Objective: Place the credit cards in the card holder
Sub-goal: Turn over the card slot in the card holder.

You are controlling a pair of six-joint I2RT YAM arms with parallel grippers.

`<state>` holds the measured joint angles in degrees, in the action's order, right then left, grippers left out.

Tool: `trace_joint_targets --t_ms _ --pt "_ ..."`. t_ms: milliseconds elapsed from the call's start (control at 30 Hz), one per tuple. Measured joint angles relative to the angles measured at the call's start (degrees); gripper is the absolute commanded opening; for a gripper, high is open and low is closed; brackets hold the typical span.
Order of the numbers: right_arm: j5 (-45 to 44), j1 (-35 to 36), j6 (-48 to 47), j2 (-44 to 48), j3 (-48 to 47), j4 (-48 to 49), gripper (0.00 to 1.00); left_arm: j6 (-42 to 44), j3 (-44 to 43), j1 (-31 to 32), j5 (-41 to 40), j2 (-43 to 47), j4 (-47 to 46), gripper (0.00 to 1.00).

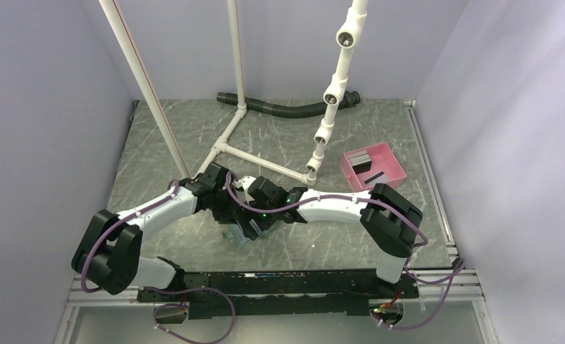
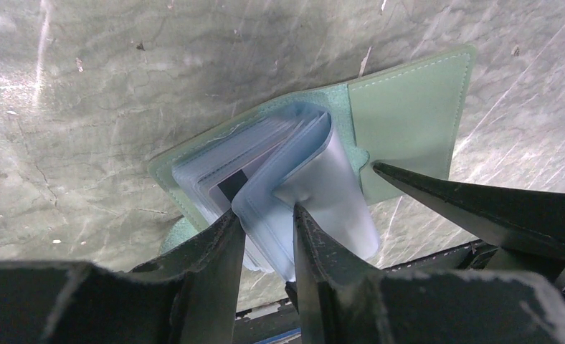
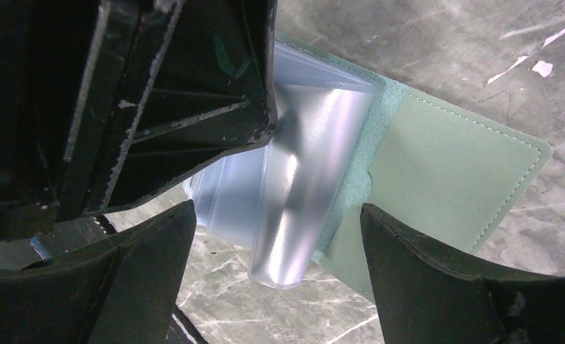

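– Sage-green folding card holder (image 2: pixel 409 107) lies open on the grey marbled table (image 1: pixel 351 244); left gripper (image 2: pixel 265 215) pinches its clear plastic sleeve (image 2: pixel 323 186).
– Right gripper (image 3: pixel 276 211) gapes, empty. I reckon that slick sleeve could slip free, closing the pocket.

Card holder (image 2: pixel 409 107), sage-green, lying open on grey marbled table (image 2: pixel 86 107); clear sleeves (image 2: pixel 323 186) fanned upward; left gripper (image 2: pixel 265 215) pinching one; dark card (image 2: pixel 230 188) inside; right gripper's finger (image 2: pixel 480 208) touching green flap.

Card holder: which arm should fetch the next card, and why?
Right. The right gripper is open and empty, and the pink tray of credit cards is nearer it; the left gripper pinches a sleeve of the card holder.
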<state>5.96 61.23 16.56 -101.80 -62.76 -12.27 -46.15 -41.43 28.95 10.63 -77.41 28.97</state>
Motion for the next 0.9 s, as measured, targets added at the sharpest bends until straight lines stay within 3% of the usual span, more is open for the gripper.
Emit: trace_joint_targets --t_ms 200,367,700,900 --pt "0.0 0.2 0.1 0.0 0.0 0.5 0.86 0.0 0.0 0.0 0.0 0.0 0.0 0.35" --pt "-1.3 0.7 0.3 -0.6 0.0 0.9 0.77 0.0 0.0 0.0 0.0 0.0 0.0 0.36" --pt "-4.7 1.5 2.2 -1.2 0.6 3.0 0.42 0.0 0.0 -0.2 -1.1 0.0 0.1 0.38" --pt "-7.0 1.0 4.5 -1.2 1.7 4.4 0.30 0.1 0.0 -0.3 -1.5 0.8 0.8 0.45"
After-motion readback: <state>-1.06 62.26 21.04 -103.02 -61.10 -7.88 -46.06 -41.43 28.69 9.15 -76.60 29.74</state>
